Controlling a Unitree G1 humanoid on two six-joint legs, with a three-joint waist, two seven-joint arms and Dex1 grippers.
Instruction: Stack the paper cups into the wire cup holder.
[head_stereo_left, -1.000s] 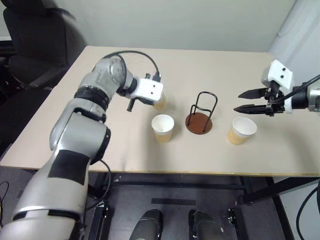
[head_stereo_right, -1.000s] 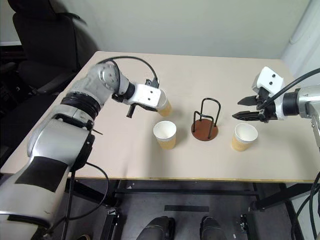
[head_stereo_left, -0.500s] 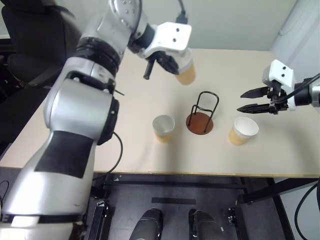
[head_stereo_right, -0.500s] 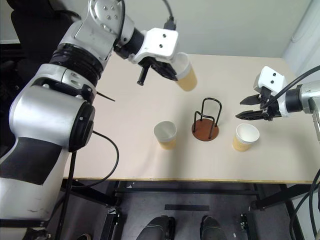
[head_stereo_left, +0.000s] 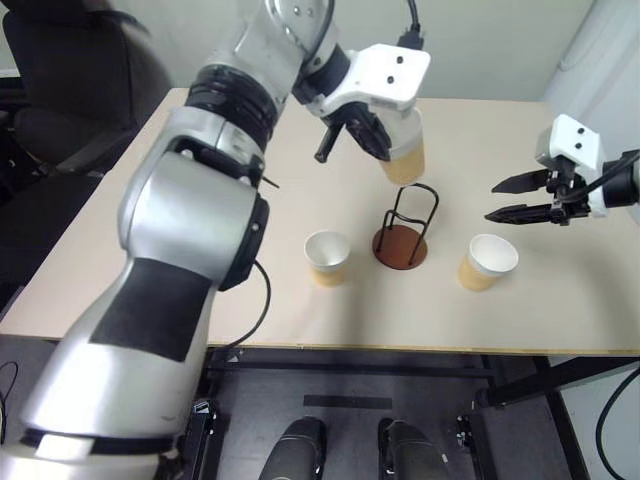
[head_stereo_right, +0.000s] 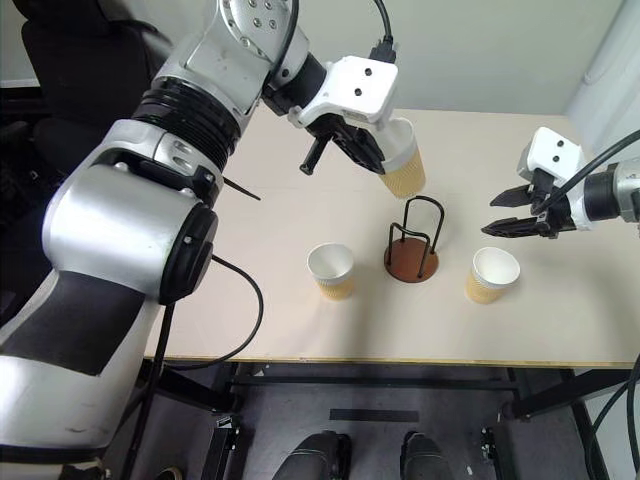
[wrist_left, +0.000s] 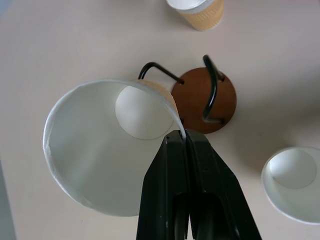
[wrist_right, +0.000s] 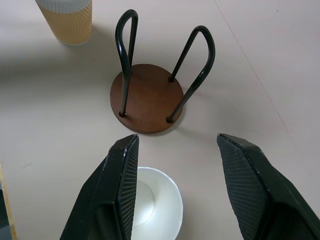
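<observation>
My left gripper (head_stereo_left: 375, 140) is shut on the rim of a tan paper cup (head_stereo_left: 404, 158), held in the air just above and behind the wire cup holder (head_stereo_left: 402, 236). In the left wrist view the pinched cup (wrist_left: 105, 145) hangs to the left of the holder's brown disc (wrist_left: 197, 100). A second cup (head_stereo_left: 327, 257) stands upright on the table left of the holder, a third cup (head_stereo_left: 487, 261) to its right. My right gripper (head_stereo_left: 508, 198) hovers open above that third cup (wrist_right: 152, 210), holding nothing.
The beige table (head_stereo_left: 200, 260) has its front edge close below the cups. A dark office chair (head_stereo_left: 70, 80) stands off the table's far left corner. A pale wall runs behind the table.
My left arm lifted the cup off the table and carried it up and to the right, from left of the holder to just above it. The right gripper stayed where it was.
</observation>
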